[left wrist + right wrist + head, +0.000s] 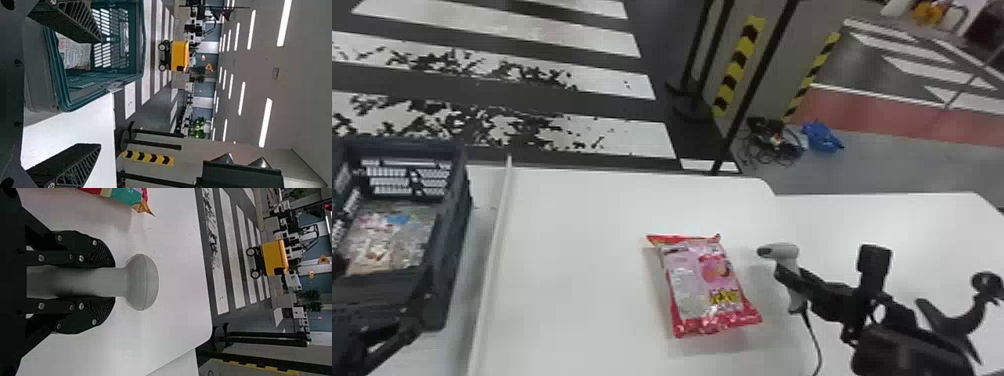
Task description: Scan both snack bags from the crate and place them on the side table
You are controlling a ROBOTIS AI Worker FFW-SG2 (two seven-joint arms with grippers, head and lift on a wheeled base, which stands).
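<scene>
A puffy snack bag [707, 285], glossy red around a pale pink front, lies flat on the white table [572, 250], near the grey scanner [784, 250] clasped by the right gripper [793, 282], while the left gripper [387, 290] has its fingers spread at the crate [464, 175].

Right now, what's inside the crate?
A shiny snack bag lies inside the crate. I can't see what's under the bag, because it covers that part of the bottom.

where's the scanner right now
In the head view the scanner is on the robot's right, just right of the red-and-pink snack bag, its handle held between the fingers of the right gripper.
</scene>
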